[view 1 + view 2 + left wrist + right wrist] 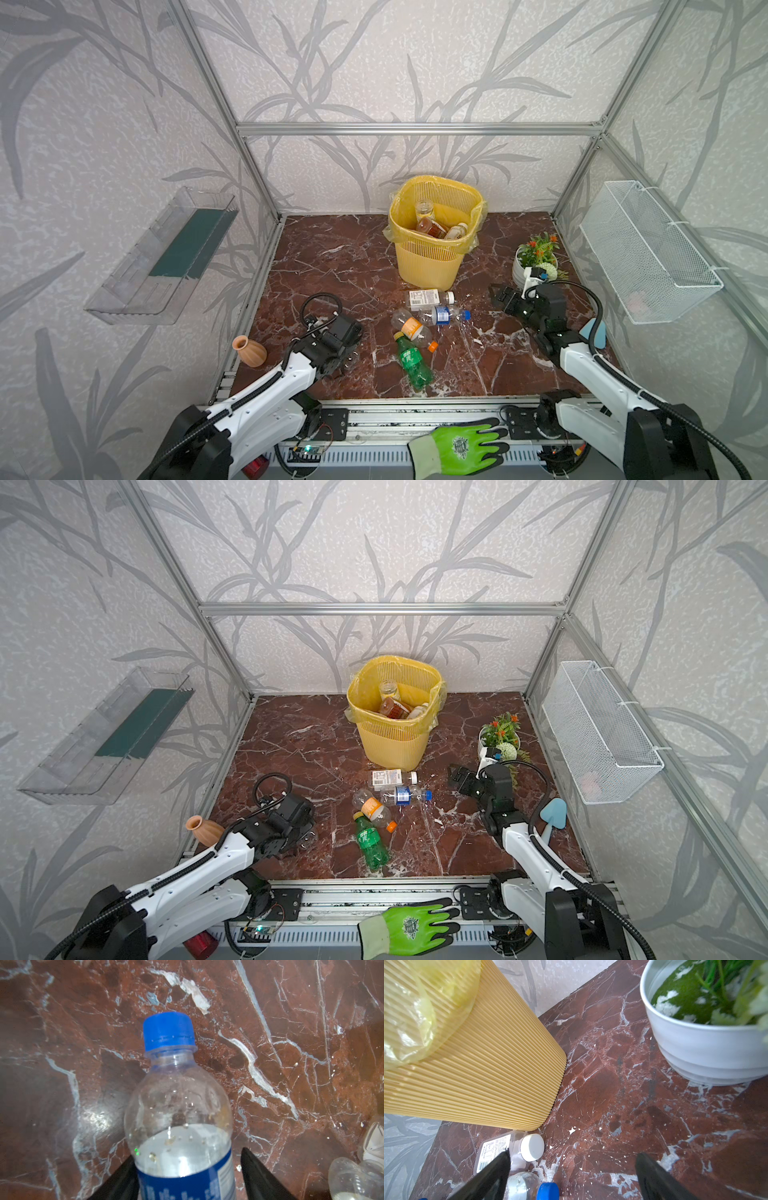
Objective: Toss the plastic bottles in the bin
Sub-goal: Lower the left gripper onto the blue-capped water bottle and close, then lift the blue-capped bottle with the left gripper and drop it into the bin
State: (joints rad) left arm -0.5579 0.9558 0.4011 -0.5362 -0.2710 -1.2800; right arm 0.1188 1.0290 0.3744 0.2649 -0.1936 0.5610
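The left end effector straddles a blue-capped bottle lying on the desk at the near left. The bottle's long axis runs straight out from the wrist, cap away; a sliver of desk shows beside one finger, so it is not yet clenched. The right end effector hangs released beside a white-capped bottle at the foot of the bin, which stands close by at the far middle.

Yellow slatted bin upright at back-centre, liner bag on, 3 bottles inside. On marble in front, lying flat: white-label btl, blue-label btl, orange-label btl, green btl. 5th btl, clear w/ blue cap, lies front-left.
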